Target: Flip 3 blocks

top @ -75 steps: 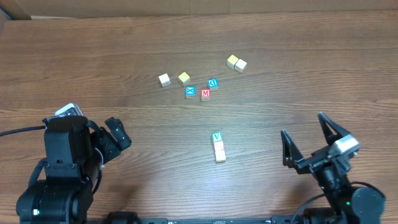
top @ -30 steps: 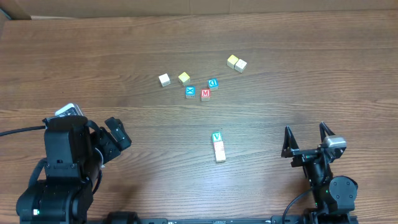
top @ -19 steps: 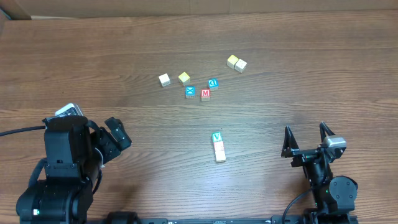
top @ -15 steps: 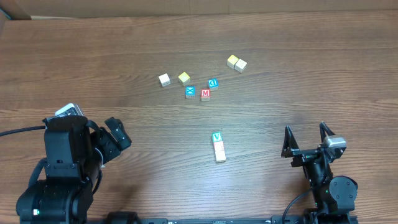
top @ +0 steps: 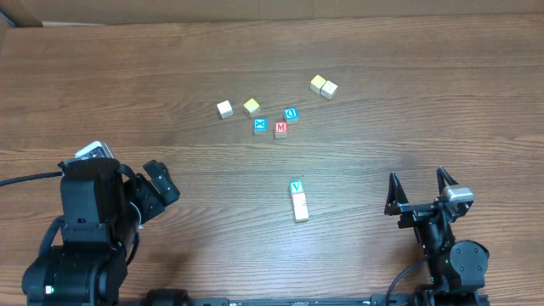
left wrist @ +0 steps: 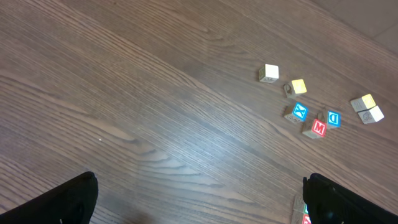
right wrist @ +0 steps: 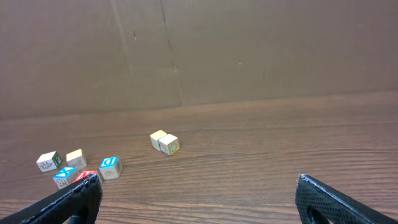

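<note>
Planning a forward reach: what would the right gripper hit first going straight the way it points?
Likely nothing: the right gripper faces bare table, and the pale cube pair sits left of its line, though depth is unclear.

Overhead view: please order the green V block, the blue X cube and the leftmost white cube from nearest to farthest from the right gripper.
1. Green V block, standing apart from the cluster, to the left of the right gripper.
2. Blue X cube, farther away, in the cluster.
3. Leftmost white cube, at the cluster's far left end.
</note>
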You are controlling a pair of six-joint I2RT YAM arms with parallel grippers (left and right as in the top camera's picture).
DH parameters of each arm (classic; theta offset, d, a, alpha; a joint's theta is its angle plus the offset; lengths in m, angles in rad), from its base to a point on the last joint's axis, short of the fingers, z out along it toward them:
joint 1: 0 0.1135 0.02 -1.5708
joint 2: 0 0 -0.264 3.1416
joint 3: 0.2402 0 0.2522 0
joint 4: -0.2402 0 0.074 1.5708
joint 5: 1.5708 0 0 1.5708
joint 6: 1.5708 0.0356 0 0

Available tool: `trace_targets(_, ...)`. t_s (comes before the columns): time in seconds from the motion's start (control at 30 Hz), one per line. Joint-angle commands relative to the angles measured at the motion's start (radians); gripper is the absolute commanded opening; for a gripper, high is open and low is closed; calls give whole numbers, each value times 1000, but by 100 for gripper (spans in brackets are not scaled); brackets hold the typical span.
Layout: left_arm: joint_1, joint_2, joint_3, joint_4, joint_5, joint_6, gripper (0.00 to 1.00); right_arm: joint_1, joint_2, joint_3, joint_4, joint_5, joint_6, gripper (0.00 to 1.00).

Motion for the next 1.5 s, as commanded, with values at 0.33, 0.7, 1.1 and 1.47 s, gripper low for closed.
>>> trace_targets(0.33, 5, -44, -48, 177, -5, 48, 100, -1, -10, -11, 5, 9, 4, 100)
trace_targets(0.7, 5, -410, -674, 937, 228, 226, 100, -1, -10, -11, 5, 9, 4, 100)
trace_targets(1.1, 5, -740, -1149, 1314, 281, 237, 100, -1, -10, -11, 5, 10, 4, 100)
trace_targets(1.47, -44, -853, -1251, 1444, 367, 465, 100, -1, -10, -11, 5, 10, 4, 100)
